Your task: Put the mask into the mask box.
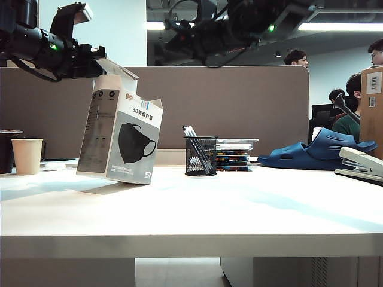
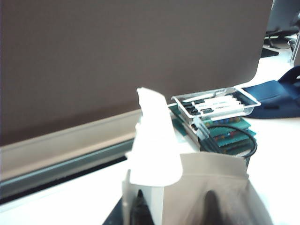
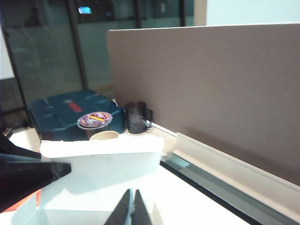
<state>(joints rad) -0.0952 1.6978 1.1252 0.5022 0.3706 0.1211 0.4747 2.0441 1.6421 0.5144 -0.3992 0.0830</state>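
Mask box (image 1: 122, 139), tall grey-and-white carton: tilted on white desk (image 1: 191, 209), top flap pinched by left end effector (image 1: 90, 63). Right end effector (image 3: 130, 206) closed, empty, above box opening. Wrapped mask unseen, probably inside. Next: close flaps.

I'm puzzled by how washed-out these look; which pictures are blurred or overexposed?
Exterior view: sharp; mask box tilted, casting a soft shadow on the table. Left wrist view: glare whitens the box flap. Right wrist view: soft, blurred; shut right gripper.
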